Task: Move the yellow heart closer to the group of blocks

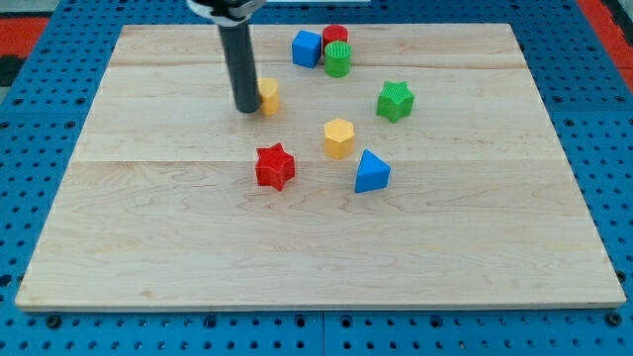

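A yellow heart [268, 96] sits in the upper-left part of a pale wooden tabletop [148, 237], partly hidden on its left side by a dark upright rod [238, 64]. My tip [244, 109] rests on the wood just to the view's left of the heart, touching it or all but touching it; the exact contact cannot be made out. The arm carries no hand, only this rod, so there is nothing to stand apart or pressed together.

Toward the view's right and a little lower lie the nearest neighbours: a yellow hexagon [339, 137], a red star [275, 166] below the heart, and a blue triangle [372, 172] just right of the hexagon. A green star [395, 100] stands farther to the right, level with the heart.

Near the view's top, a blue cube [307, 47], a red cylinder [335, 37] and a green cylinder [337, 59] crowd together, the green one in front of the red and touching it.

The tabletop lies on a blue perforated base [40, 99], which shows on every side
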